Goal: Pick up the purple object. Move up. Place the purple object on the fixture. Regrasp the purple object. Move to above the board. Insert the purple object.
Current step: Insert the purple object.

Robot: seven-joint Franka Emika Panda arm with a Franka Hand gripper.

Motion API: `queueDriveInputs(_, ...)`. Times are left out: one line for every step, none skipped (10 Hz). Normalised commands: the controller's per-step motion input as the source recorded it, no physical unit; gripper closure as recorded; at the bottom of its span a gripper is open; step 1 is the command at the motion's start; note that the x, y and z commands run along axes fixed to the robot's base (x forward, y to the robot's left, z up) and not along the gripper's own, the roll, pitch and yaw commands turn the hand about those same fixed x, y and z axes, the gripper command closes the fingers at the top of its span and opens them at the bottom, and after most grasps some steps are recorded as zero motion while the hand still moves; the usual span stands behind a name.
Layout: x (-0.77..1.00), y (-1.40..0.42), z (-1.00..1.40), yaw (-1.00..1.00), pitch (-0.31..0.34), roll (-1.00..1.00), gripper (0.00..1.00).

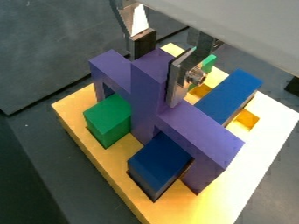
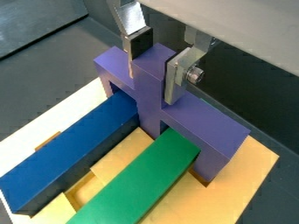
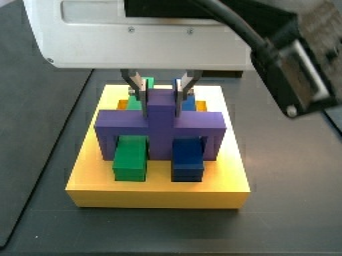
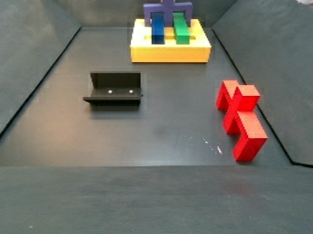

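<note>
The purple object (image 1: 152, 105) is a cross-shaped piece with a raised middle ridge. It is just above its seat in the yellow board (image 1: 73, 112), as both side views show (image 3: 160, 122) (image 4: 167, 14). My gripper (image 1: 162, 66) stands over the ridge with one finger on each side, seen also in a wrist view (image 2: 158, 61) and a side view (image 3: 158, 85). The jaws look closed on the ridge. One dark pad (image 2: 138, 44) shows only its upper part clear of the purple. The other finger (image 2: 177, 74) lies close along the ridge's side. The purple piece is slightly lifted.
Green (image 3: 130, 158) and blue (image 3: 189, 158) blocks sit in the board (image 3: 160, 190) around the purple piece. The dark fixture (image 4: 113, 89) stands on the floor at the left. Red pieces (image 4: 239, 119) lie at the right. The board (image 4: 171, 50) is at the far end.
</note>
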Motion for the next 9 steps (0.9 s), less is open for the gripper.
queueDriveInputs(0.02,-0.23,-0.47,0.0,0.0,0.35,1.0)
queueDriveInputs(0.0,-0.2,-0.48,0.0,0.0,0.33,1.0)
queueDriveInputs(0.0,0.0,-0.47,-0.01,0.0,0.19,1.0)
queueDriveInputs(-0.01,0.0,-0.39,0.0,-0.05,0.03,1.0)
queueDriveInputs(0.0,0.0,-0.39,0.0,-0.067,0.0,1.0)
queueDriveInputs(0.35,-0.07,-0.38,-0.17,0.007,0.06,1.0)
queueDriveInputs(0.31,-0.08,-0.35,-0.26,0.003,0.01,1.0)
queueDriveInputs(0.34,-0.02,-0.23,-0.36,0.084,0.04,1.0)
queueDriveInputs(0.13,0.0,-0.19,-0.23,0.023,0.0,1.0)
